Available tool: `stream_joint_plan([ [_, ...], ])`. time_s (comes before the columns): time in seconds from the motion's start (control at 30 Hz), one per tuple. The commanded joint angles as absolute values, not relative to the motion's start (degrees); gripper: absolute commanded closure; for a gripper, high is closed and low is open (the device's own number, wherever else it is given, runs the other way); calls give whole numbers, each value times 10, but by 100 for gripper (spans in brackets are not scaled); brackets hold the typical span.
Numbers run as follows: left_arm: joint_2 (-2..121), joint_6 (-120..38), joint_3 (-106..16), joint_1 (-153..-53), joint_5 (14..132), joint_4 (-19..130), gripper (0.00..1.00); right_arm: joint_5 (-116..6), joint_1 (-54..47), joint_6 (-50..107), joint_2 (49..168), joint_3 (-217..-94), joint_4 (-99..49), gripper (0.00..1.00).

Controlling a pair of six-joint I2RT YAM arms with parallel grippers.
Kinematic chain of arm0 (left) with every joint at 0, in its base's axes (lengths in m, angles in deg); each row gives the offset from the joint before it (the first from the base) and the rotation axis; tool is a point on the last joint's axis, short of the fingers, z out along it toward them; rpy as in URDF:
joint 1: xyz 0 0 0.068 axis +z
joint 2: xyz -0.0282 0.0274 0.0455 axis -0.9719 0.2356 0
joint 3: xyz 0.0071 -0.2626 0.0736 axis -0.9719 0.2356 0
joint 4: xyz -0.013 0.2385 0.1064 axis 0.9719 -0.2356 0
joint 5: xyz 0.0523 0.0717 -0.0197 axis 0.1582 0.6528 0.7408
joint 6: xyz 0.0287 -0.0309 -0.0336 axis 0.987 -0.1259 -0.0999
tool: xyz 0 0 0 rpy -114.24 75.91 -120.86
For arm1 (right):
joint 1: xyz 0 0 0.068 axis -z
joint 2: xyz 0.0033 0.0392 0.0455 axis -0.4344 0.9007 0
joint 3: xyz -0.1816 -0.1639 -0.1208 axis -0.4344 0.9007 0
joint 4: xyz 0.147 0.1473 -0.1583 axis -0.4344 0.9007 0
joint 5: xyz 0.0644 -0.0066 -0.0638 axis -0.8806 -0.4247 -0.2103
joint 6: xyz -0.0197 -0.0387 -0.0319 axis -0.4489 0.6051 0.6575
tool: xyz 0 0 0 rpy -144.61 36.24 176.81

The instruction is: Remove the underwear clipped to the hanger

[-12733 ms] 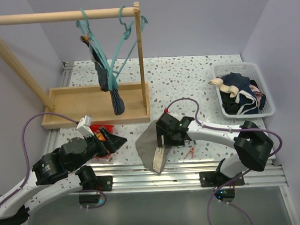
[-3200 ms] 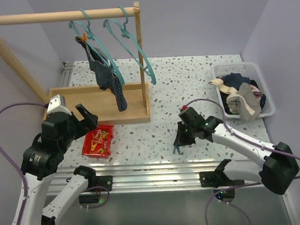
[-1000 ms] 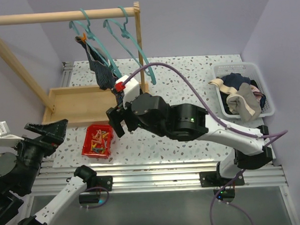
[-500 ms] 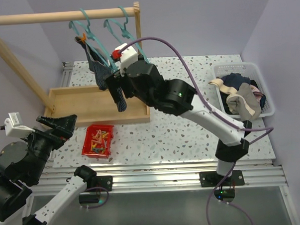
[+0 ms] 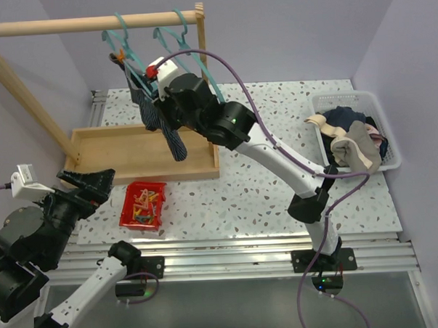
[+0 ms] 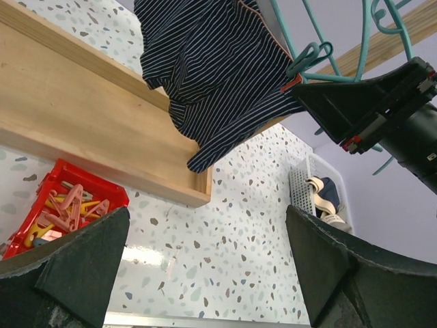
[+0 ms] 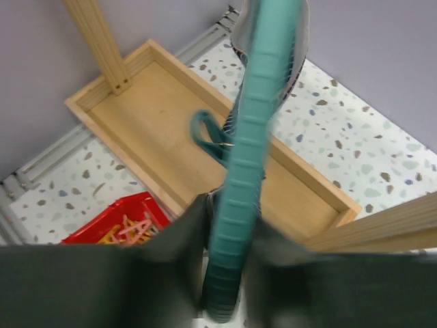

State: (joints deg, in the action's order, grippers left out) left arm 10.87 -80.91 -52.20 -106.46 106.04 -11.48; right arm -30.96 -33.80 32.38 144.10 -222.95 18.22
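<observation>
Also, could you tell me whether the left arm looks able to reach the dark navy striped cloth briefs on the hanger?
Probably yes: the open left gripper faces the dark navy striped briefs with nothing between them. The right gripper, straddling the teal plastic hanger alongside, may crowd it.

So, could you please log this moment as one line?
right gripper: astride teal hanger | striped underwear: clipped | left gripper: open, away

Teal hanger (image 7: 249, 137), ridged, upright through centre frame, flanked at bottom edge by blurred dark fingers (image 7: 171, 263) of right gripper (image 7: 229, 222), contact unclear; teal clip (image 7: 208, 137) just left; sliver of striped underwear (image 7: 302, 48) at top; wooden tray (image 7: 157, 102) behind; red bin (image 7: 126, 229) lower left.
</observation>
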Motion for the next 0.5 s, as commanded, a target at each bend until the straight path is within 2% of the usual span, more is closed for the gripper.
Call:
stream_joint_plan([
  [0.0,100,-808,-516,-1068,1060,-108,0,-367,-336,307,1418,-2238,142,100],
  [0.3,99,-803,-519,-1069,1065,-108,0,-356,-335,303,1393,-2257,93,100],
  [0.47,101,-801,-524,-1069,1070,-110,0,-325,-345,316,1334,-2190,-22,100],
])
